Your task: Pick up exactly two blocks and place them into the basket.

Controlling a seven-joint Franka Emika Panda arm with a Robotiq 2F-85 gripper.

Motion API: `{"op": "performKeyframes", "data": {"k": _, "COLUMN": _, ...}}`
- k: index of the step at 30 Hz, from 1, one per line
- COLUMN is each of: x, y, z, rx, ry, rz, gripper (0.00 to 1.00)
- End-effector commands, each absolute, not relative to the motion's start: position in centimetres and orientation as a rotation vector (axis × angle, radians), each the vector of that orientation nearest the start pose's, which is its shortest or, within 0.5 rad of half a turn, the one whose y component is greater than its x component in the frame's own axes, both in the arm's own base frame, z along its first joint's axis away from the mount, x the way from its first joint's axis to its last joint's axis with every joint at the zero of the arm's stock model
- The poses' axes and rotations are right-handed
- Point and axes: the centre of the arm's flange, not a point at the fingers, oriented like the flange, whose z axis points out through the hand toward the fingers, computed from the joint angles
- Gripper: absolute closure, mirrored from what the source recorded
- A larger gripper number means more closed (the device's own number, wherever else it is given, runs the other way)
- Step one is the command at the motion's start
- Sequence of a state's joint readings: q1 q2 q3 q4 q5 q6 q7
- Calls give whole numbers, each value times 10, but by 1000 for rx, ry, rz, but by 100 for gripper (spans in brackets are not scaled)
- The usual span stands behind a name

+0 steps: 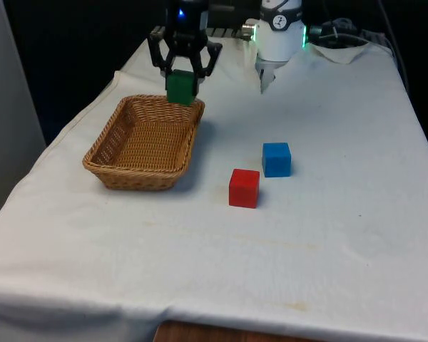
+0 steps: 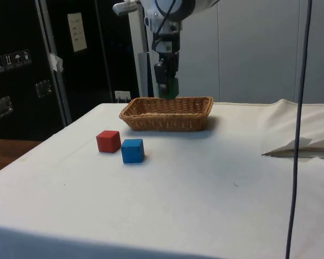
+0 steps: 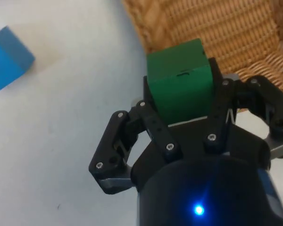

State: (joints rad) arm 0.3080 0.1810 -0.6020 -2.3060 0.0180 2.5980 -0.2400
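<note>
From the front, the gripper point(image 1: 183, 77) hangs over the far end of the wicker basket point(image 1: 113, 153), its jaws clamped on a green block point(image 1: 180, 87) held clear of the weave. A blue block point(image 1: 276, 159) and a red block point(image 1: 244, 188) sit close together on the white cloth point(image 1: 328, 235), off to the front view's right of the basket. From the side, the green block point(image 2: 173, 88) hovers just above the basket point(image 2: 167, 120) rim, the red block point(image 2: 108, 141) and blue block point(image 2: 132, 150) nearer the camera. At the wrist, the fingers point(image 3: 153, 125) pinch the green block point(image 3: 181, 77) above the basket's edge point(image 3: 212, 28).
</note>
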Motion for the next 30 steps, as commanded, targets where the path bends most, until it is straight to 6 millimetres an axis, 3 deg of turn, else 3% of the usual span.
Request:
{"op": "performKeyframes", "data": {"k": 1, "x": 514, "y": -161, "z": 294, "rx": -3258, "ry": 86, "rz": -199, "gripper": 100}}
{"op": "performKeyframes", "data": {"k": 10, "x": 508, "y": -193, "z": 282, "rx": -3297, "ry": 95, "rz": -200, "gripper": 100}}
{"op": "performKeyframes", "data": {"k": 11, "x": 509, "y": -186, "z": 284, "rx": -3299, "ry": 98, "rz": -189, "gripper": 100}}
{"op": "performKeyframes", "data": {"k": 19, "x": 499, "y": -224, "z": 267, "rx": -3326, "ry": 110, "rz": -184, "gripper": 100}}
{"op": "performKeyframes", "data": {"k": 30, "x": 485, "y": -246, "z": 242, "rx": -3322, "ry": 129, "rz": -143, "gripper": 100}}
